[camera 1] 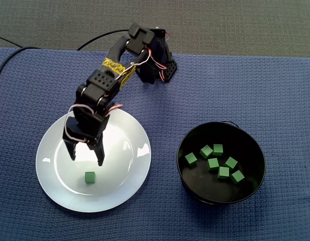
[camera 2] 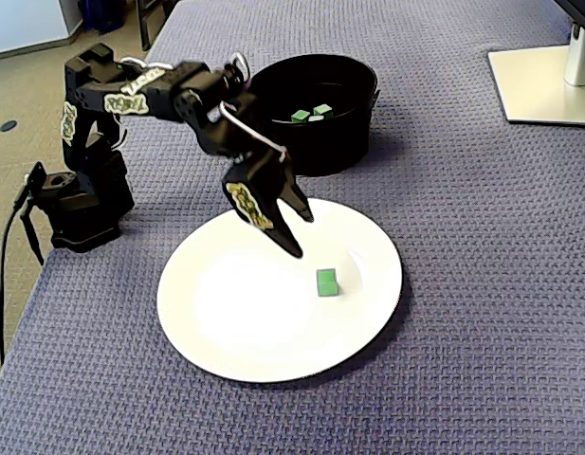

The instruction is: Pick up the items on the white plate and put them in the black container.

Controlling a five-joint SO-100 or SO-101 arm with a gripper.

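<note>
Your jaws hang wide open and empty, close to the only green cube [camera 1: 90, 176] on the white plate [camera 1: 119, 165] but not touching it. If you descend off-centre, one tip may skid the cube across the glossy plate. A weak pinch could drop it on the surface short of the black container [camera 1: 255, 145], which stands to the right in a fixed view.

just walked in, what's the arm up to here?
The small black robot arm is clearing a round white plate into a round black container. Its two-finger gripper hangs open and empty over the plate, close to the one small green cube lying there. Seven more green cubes already sit in the container. Everything stands on a blue woven cloth.
</note>
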